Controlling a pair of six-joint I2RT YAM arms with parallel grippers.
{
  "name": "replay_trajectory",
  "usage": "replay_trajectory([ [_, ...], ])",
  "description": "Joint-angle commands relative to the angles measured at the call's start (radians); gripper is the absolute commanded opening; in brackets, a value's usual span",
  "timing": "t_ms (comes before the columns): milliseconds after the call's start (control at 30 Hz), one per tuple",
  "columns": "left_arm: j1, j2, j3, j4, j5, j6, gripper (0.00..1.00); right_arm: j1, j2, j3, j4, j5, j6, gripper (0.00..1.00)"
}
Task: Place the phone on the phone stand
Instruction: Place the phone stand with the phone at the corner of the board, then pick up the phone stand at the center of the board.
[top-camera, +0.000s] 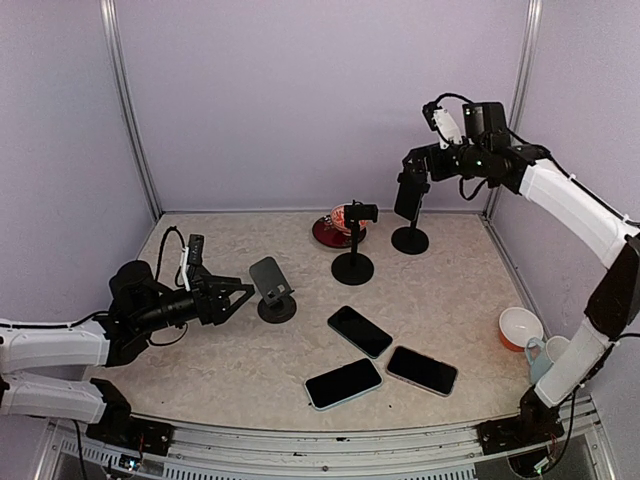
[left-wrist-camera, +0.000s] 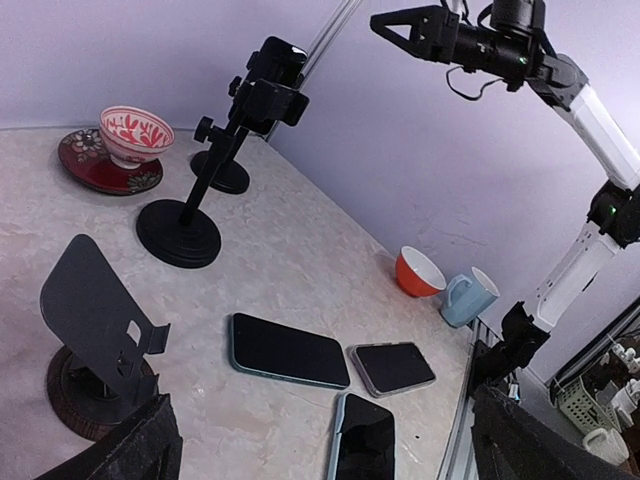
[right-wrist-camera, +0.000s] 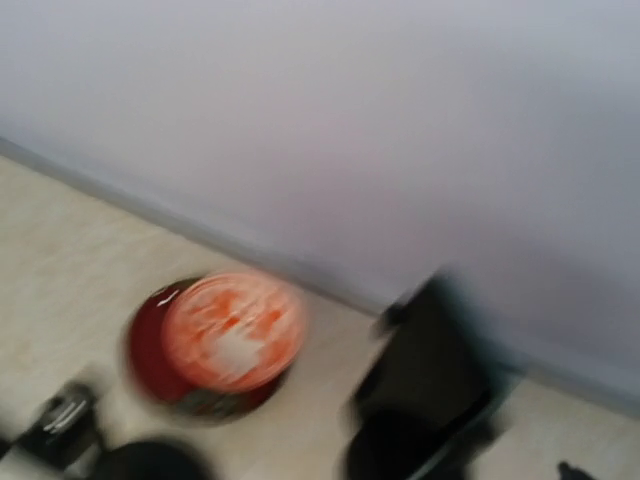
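The phone (top-camera: 410, 193) is seen seated upright on the far pole stand (top-camera: 410, 240), so the right gripper (top-camera: 420, 165), whose jaws are wide open, is held by its top, likely clearing it, while the left gripper (top-camera: 240, 297) is held wide open and empty beside the plate stand (top-camera: 272, 290).

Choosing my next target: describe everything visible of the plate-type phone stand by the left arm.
The plate stand is dark grey and matte: a rounded plate tilted back, with a small lip low on its face, on a short neck over a round disc base. It stands upright on the pale table, empty, nothing else touching it. The open left tool points at it, close by.
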Motion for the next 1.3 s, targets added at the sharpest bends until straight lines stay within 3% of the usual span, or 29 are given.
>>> replay_trajectory([
  [0,-0.012,0.012,-0.001,0.049,0.004,0.011,0.99,0.11,-0.193,-0.33,0.119,0.168,0.124,1.0],
  [167,-0.025,-0.008,0.005,0.013,-0.022,0.027,0.99,0.225,-0.318,-0.602,0.176,0.227,0.225,1.0],
  [400,-0.042,-0.049,-0.027,-0.022,-0.066,0.047,0.99,0.385,-0.382,-0.795,0.22,0.33,0.293,1.0],
  [567,-0.052,-0.061,-0.089,0.01,-0.078,0.031,0.99,0.435,-0.402,-0.913,0.26,0.298,0.349,1.0],
  [1267,-0.072,-0.156,-0.104,-0.097,-0.193,0.045,0.99,0.585,-0.204,-0.977,0.27,0.218,0.374,1.0],
])
